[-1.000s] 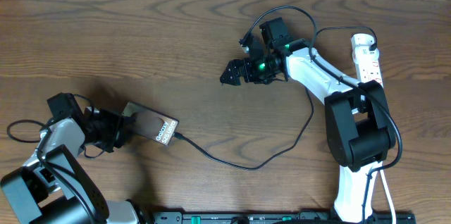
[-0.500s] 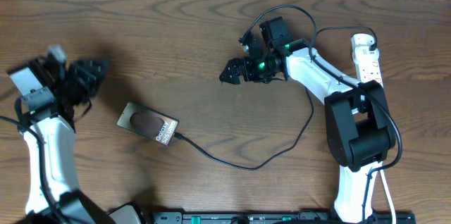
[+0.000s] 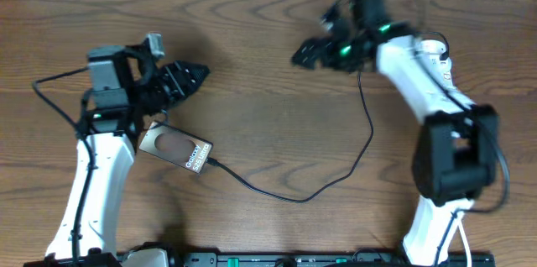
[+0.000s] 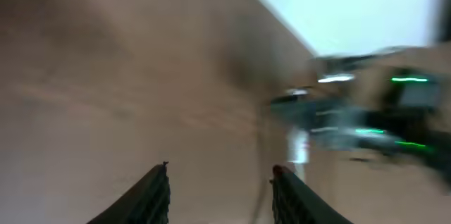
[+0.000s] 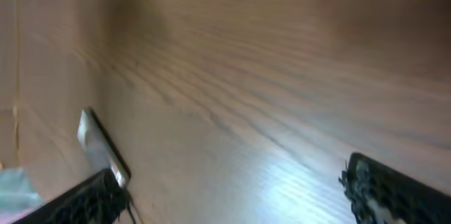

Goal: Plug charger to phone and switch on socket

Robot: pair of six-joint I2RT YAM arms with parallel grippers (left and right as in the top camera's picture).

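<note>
From above, the phone (image 3: 174, 148) lies flat toward the left edge of the bench (image 3: 252, 91). Its long side slants, the right end nearer the near edge, where the black charger (image 3: 295, 199) meets it. The socket (image 3: 439, 61) sits by the far right corner. Only the blurry wrist views show the gaps: left tool (image 4: 220, 173) open, holding nothing; right tool (image 5: 232, 182) spread wide, empty.
</note>
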